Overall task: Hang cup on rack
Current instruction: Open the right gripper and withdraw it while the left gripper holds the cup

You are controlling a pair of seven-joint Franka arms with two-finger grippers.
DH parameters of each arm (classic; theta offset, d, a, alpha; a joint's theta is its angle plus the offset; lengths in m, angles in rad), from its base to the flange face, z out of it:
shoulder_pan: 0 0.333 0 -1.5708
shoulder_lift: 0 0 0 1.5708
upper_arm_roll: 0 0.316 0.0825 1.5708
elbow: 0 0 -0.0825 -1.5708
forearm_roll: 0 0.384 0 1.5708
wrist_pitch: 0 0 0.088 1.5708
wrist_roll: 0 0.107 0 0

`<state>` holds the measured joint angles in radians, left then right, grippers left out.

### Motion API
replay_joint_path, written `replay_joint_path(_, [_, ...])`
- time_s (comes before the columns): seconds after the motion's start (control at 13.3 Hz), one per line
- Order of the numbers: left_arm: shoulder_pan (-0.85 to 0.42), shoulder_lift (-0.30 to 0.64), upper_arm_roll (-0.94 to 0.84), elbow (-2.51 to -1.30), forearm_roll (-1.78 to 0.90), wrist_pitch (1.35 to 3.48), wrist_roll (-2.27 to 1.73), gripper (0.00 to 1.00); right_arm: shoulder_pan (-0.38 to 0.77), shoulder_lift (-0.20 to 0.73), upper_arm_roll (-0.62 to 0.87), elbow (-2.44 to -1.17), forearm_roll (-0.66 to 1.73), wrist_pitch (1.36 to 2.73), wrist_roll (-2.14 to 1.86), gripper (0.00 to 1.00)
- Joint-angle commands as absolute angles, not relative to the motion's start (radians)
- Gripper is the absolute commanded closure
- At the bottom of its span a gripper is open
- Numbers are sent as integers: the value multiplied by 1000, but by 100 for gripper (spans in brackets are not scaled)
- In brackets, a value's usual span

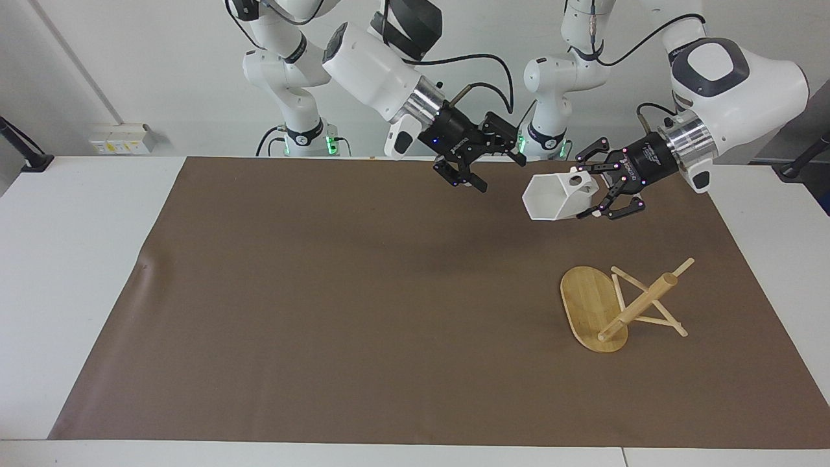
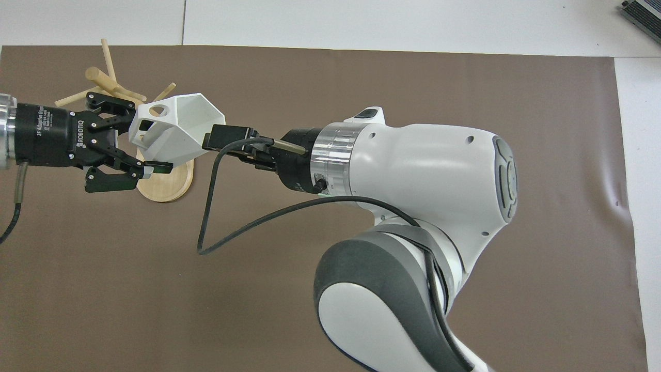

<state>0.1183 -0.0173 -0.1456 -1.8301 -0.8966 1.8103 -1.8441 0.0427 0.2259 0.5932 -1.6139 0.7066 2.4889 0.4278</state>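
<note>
The white faceted cup (image 1: 551, 198) (image 2: 175, 129) hangs in the air over the brown mat, its open mouth turned toward the right arm's end of the table. My left gripper (image 1: 583, 191) (image 2: 142, 139) is shut on the cup's blocky handle. My right gripper (image 1: 499, 174) (image 2: 217, 139) is open with nothing in it, just off the cup's rim and apart from it. The bamboo rack (image 1: 587, 305) (image 2: 165, 181) stands on its oval base on the mat toward the left arm's end, with its post (image 1: 639, 305) and thin pegs (image 2: 108, 77) free. In the overhead view the cup covers part of the rack.
A brown mat (image 1: 356, 311) covers most of the white table (image 1: 78, 259). In the overhead view the right arm's large white body (image 2: 423, 175) fills the middle and hides the mat beneath it.
</note>
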Motion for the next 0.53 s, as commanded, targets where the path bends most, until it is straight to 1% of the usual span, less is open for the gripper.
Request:
replay_joint_path(0.0, [98,-57,-140,-1893,-876,1896,-1936,100,28,215,513,-1612,671,2412,419,0])
replay_joint_path(0.23, [81,-49,-141,-1910,-859,1957,-2063,100,29,189,389,-1608,491,2263,365,0])
replay_joint_path(0.45, [71,-34,-143,-1913,-789,2032,-2238,100,29,175,283,-1609,391,2148,270,0])
